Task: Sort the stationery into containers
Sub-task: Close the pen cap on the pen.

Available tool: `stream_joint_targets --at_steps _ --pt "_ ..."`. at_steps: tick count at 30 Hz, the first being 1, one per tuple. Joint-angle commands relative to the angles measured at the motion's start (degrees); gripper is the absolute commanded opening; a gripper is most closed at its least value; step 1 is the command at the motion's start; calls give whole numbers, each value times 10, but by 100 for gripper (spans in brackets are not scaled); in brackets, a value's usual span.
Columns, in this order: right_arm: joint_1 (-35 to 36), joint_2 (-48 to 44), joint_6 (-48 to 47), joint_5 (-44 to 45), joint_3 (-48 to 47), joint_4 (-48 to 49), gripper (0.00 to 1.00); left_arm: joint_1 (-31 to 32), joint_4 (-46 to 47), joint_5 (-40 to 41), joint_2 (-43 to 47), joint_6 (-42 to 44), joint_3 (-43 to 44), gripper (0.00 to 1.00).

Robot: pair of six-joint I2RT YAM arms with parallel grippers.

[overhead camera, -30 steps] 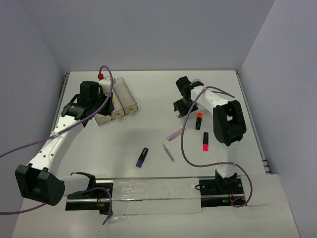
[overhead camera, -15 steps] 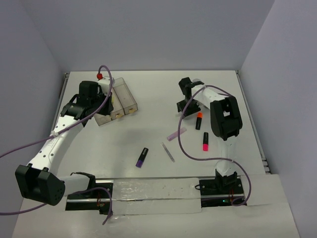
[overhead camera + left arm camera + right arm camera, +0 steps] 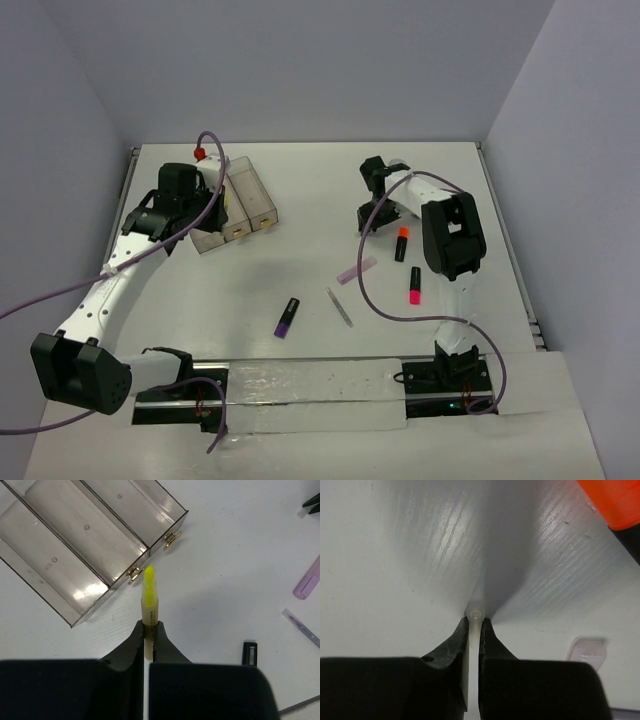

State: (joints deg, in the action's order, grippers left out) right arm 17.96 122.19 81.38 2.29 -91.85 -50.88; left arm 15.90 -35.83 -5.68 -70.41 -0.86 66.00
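Three joined smoky clear bins [image 3: 240, 200] stand at the back left and show nothing inside in the left wrist view [image 3: 85, 535]. My left gripper [image 3: 148, 625] is shut on a thin yellow stick [image 3: 149, 592] whose tip points at the bins' gold-knobbed ends; in the top view this gripper [image 3: 200, 207] hovers by the bins. My right gripper [image 3: 370, 218] is shut on a thin pale stick [image 3: 476, 615] whose tip touches the table. On the table lie orange [image 3: 402, 243], pink-red [image 3: 414, 286], lilac [image 3: 357, 270] and purple [image 3: 288, 317] markers and a grey stick [image 3: 339, 306]. No rolls are in view.
The walls close in behind and at both sides of the white table [image 3: 300, 260]. A pale strip [image 3: 310, 392] lies along the near edge between the arm bases. Purple cables loop over both arms.
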Motion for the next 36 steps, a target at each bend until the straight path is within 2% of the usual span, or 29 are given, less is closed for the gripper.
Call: stream_joint_targets --at_steps 1,7,9,13,15,18,20,21,28,33,36 --pt "-2 13 -7 16 10 21 1 -4 10 -13 13 2 0 0" --pt "4 -31 -82 50 46 135 0 -4 -6 -27 12 2 8 0" --pt "8 -57 -139 53 54 178 0 -4 -18 -42 11 20 22 0" --pt "16 -144 -269 46 109 402 0 -4 -39 -74 9 48 67 0" --pt "19 -196 -338 36 135 473 0 -4 -41 -89 10 56 86 0" --pt "20 -253 -430 -37 167 657 0 -4 -42 -129 11 60 114 0" --pt "20 -284 -494 -179 172 810 0 -4 -41 -182 13 61 123 0" --pt "22 -290 -507 -233 164 840 0 -4 -41 -197 14 62 124 0" --pt "74 -302 -468 -397 94 1020 0 -4 -104 -344 1 87 147 0" --pt "115 -312 -442 -417 85 1081 0 -4 -156 -385 -9 86 184 0" --pt "137 -311 -432 -422 94 1106 0 -4 -139 -392 2 67 180 0"
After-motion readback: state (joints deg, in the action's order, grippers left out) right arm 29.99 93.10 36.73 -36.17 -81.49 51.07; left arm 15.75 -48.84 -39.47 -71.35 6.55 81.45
